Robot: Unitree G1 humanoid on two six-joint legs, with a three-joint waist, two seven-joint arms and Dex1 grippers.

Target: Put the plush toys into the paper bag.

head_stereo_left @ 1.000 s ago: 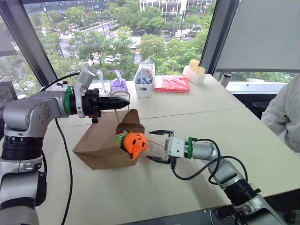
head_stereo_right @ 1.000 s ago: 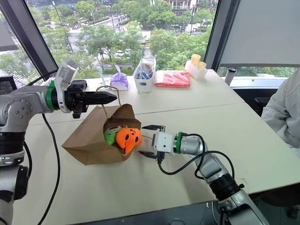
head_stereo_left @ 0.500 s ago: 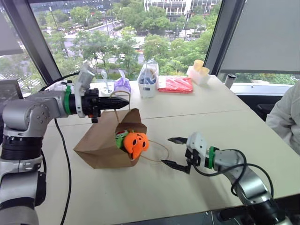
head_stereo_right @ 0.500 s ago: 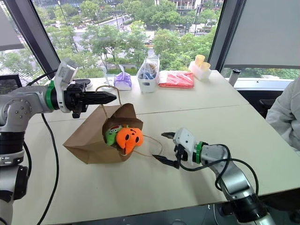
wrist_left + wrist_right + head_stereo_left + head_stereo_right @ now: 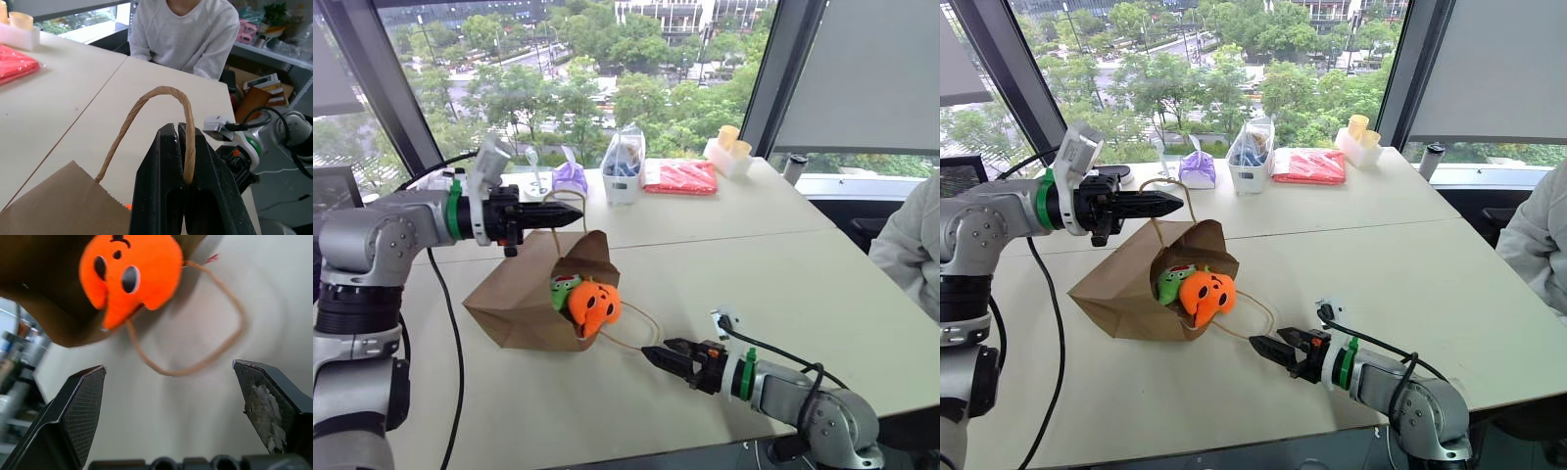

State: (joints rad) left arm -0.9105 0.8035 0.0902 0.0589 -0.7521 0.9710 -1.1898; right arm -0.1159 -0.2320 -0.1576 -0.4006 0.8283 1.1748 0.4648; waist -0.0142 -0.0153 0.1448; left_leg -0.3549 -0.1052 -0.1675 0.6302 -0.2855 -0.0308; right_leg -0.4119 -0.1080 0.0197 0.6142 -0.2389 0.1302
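Plush toys, the green one (image 5: pixel 1173 284) and the orange one (image 5: pixel 1206 293), are sitting soft and light in the paper bag's (image 5: pixel 1121 292) mouth on the table (image 5: pixel 1410 255). Left gripper (image 5: pixel 1171 204) is pinching its twisted handle (image 5: pixel 161 105); right gripper (image 5: pixel 1268 347) is gaping wide, empty. I'd squeeze the orange toy's body.

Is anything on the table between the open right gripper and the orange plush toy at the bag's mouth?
Only the paper bag's loose lower handle lies on the table between the right gripper and the orange plush toy; nothing else visible does.
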